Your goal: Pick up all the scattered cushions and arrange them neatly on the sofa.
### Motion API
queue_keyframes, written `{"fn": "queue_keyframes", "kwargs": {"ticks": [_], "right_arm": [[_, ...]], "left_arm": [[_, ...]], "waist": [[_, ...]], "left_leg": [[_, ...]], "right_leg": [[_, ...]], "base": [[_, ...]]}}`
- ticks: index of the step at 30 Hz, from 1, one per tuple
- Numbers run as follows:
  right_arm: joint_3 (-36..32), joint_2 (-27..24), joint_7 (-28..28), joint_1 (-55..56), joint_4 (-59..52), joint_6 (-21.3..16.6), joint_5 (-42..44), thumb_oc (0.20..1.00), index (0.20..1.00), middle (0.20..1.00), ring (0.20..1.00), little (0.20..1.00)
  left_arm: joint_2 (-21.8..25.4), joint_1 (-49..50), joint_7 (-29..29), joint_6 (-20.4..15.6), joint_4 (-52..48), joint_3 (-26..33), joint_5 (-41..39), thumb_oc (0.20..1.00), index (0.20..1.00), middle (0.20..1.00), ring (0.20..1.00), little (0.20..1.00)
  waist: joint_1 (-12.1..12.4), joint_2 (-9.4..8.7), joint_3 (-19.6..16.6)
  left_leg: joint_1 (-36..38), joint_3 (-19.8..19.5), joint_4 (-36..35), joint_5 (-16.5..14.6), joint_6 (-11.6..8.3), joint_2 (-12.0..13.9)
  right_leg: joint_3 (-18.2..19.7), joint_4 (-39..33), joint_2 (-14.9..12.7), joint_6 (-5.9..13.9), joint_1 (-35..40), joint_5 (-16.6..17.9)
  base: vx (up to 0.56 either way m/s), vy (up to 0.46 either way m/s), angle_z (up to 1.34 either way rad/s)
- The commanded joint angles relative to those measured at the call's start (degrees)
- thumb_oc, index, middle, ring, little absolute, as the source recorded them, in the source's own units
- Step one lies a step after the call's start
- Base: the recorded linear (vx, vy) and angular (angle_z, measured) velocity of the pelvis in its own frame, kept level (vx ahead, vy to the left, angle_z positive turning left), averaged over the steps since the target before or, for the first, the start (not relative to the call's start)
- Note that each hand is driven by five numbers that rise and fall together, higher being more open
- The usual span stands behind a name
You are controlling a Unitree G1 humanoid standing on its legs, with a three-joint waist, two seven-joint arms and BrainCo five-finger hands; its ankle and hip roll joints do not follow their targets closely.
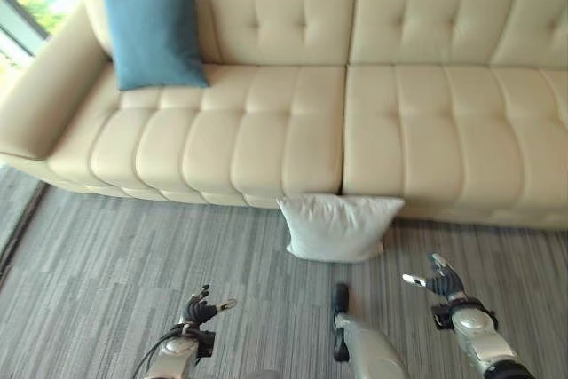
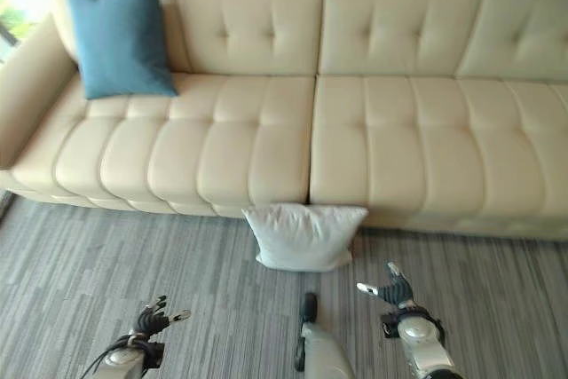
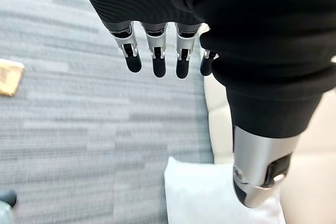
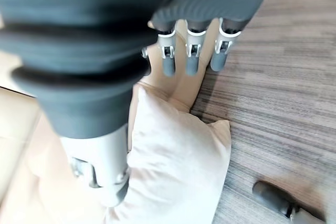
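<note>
A white cushion (image 1: 337, 226) lies on the grey carpet, leaning against the front of the cream sofa (image 1: 293, 122) near its middle seam. A blue cushion (image 1: 153, 31) stands upright against the sofa's left backrest corner. My left hand (image 1: 201, 310) hangs low over the carpet, left of the white cushion, fingers straight and holding nothing. My right hand (image 1: 441, 283) hovers to the right of the white cushion, fingers spread and relaxed. The white cushion (image 4: 178, 166) shows close under my right hand (image 4: 191, 56), and the white cushion (image 3: 205, 192) also lies past my left hand (image 3: 157, 51).
Striped grey carpet (image 1: 115, 264) stretches in front of the sofa. The sofa's left armrest (image 1: 40, 95) stands by a bright window. A small tan object (image 3: 10, 77) lies on the carpet away from the sofa.
</note>
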Motion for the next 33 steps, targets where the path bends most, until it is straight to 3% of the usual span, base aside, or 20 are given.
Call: {"fn": "queue_keyframes", "kwargs": {"ticks": [1, 2, 3, 5, 6, 10, 19, 25, 26, 30, 31, 33], "right_arm": [[0.65, -1.60, 0.03, 0.58, -0.84, -0.67, 0.02, 1.000, 1.000, 1.000, 1.000, 1.000], [0.52, -2.08, -0.30, 0.22, -0.55, -0.50, 0.06, 1.000, 1.000, 1.000, 1.000, 1.000], [0.52, -2.06, -0.30, 0.21, -0.55, -0.50, 0.06, 1.000, 1.000, 1.000, 1.000, 1.000], [0.20, -2.42, -0.89, 0.20, -0.46, -0.53, 0.01, 1.000, 1.000, 1.000, 1.000, 1.000], [-0.21, -2.76, -1.56, -0.13, -0.25, -0.67, 0.18, 1.000, 1.000, 1.000, 1.000, 1.000], [-0.69, -2.85, -2.46, -0.53, 0.61, -0.77, 0.09, 1.000, 1.000, 1.000, 1.000, 1.000], [-0.23, -2.04, -1.86, 0.26, -0.34, -0.27, -1.90, 1.000, 1.000, 1.000, 1.000, 1.000], [0.97, -0.98, -0.81, -1.03, -0.91, 0.36, -3.66, 1.000, 1.000, 1.000, 1.000, 1.000], [1.27, -0.23, -0.62, -1.06, -0.67, 0.47, -3.84, 1.000, 1.000, 1.000, 1.000, 1.000], [1.38, 0.08, -0.65, -1.27, -0.36, 0.51, -4.10, 1.000, 1.000, 1.000, 1.000, 1.000], [1.29, 0.22, -0.70, -0.94, 0.32, 0.43, -3.62, 1.000, 1.000, 1.000, 1.000, 1.000], [1.45, 0.02, -0.79, -1.46, 1.27, 0.34, -3.60, 1.000, 1.000, 1.000, 1.000, 1.000]], "left_arm": [[3.43, -0.82, 0.47, -1.27, -2.75, -0.64, -2.32, 1.000, 1.000, 1.000, 1.000, 1.000], [2.53, -1.29, 0.17, -1.26, -2.67, -1.73, -2.77, 1.000, 1.000, 1.000, 1.000, 1.000], [2.55, -1.30, 0.17, -1.26, -2.66, -1.73, -2.77, 1.000, 1.000, 1.000, 1.000, 1.000], [2.39, -1.28, -0.02, -1.10, -2.98, -2.50, -2.26, 1.000, 1.000, 1.000, 1.000, 1.000], [2.73, -1.41, -0.30, -1.04, -3.62, -2.82, -2.28, 1.000, 1.000, 1.000, 1.000, 1.000], [2.95, -1.52, -0.29, -1.23, -3.66, -2.43, -2.76, 1.000, 1.000, 1.000, 1.000, 1.000], [4.61, 0.86, -0.55, -0.76, -3.82, -0.29, -1.66, 1.000, 1.000, 1.000, 1.000, 1.000], [5.83, 1.24, -0.30, -0.67, -6.18, 0.92, -2.92, 1.000, 1.000, 1.000, 1.000, 1.000], [5.98, 0.77, -0.26, -0.59, -5.76, 0.79, -2.93, 1.000, 1.000, 1.000, 1.000, 1.000], [6.20, 0.18, 0.33, -0.69, -4.95, 0.87, -3.21, 1.000, 1.000, 1.000, 1.000, 1.000], [6.31, 0.01, 0.48, -0.82, -4.47, 0.38, -3.01, 1.000, 1.000, 1.000, 1.000, 1.000], [6.21, -0.12, 0.62, -0.98, -3.79, 0.71, -3.26, 1.000, 1.000, 1.000, 1.000, 1.000]], "waist": [[-0.24, -1.58, -1.85], [0.41, -1.45, -1.41], [0.37, -1.55, -1.51], [0.98, -1.93, -0.97], [2.05, -2.27, 0.04], [3.07, -1.89, 0.25], [4.56, -2.19, -2.35], [5.47, -1.89, -0.49], [5.27, -1.79, -0.19], [5.05, -1.58, -0.48], [4.75, -2.48, -1.21], [5.21, -2.87, -1.58]], "left_leg": [[-0.76, -0.95, -9.40, 7.47, 0.52, 5.84], [-4.66, -1.28, -11.27, 3.05, 2.24, 3.84], [-4.79, -1.30, -11.34, 3.18, 2.29, 3.71], [-8.26, -0.48, -14.35, -1.23, 3.50, 1.97], [-11.95, -0.90, -18.47, -2.36, 3.77, -0.49], [-13.49, -1.45, -22.70, -0.50, 3.08, -1.94], [-6.85, -1.00, -27.64, -1.52, 5.04, -3.12], [-6.26, -0.71, -25.57, -3.22, 7.56, -3.36], [-6.45, -1.80, -24.63, -3.65, 7.78, -3.19], [-6.63, -3.59, -24.16, -3.79, 7.09, -2.19], [-6.85, -5.06, -23.53, -3.88, 6.48, -2.43], [-6.76, -5.24, -23.58, -3.76, 5.86, -1.88]], "right_leg": [[2.39, -1.50, -4.09, 10.06, -3.86, -1.20], [3.05, -2.40, -4.01, 10.08, -1.87, -2.62], [3.06, -2.44, -4.13, 10.10, -1.99, -2.54], [3.67, -3.43, -4.37, 10.45, -0.10, -3.08], [4.40, -4.23, -3.91, 10.70, 1.50, -3.11], [5.21, -5.27, -2.50, 11.21, 3.10, -3.13], [8.48, -6.12, -1.37, 11.74, 6.12, -2.51], [9.33, 7.61, -2.34, 14.13, 0.09, -3.50], [11.21, 9.49, -2.70, 14.58, -0.87, -4.38], [13.43, 7.37, -5.00, 13.77, -1.56, -4.09], [15.18, 3.43, -5.34, 13.51, 0.99, -4.57], [14.46, 2.33, -5.69, 13.64, 1.82, -4.33]], "base": [[0.34, -0.247, -0.27], [0.23, -0.148, -0.23], [0.22, -0.112, -0.19], [0.16, -0.060, -0.18], [0.18, -0.068, -0.21], [0.09, -0.016, -0.43], [0.08, 0.055, -0.40], [-0.06, 0.027, -0.33], [-0.03, -0.128, -0.16], [0.03, -0.183, 0.26], [0.12, -0.341, 0.36], [0.07, -0.237, 0.73]]}}
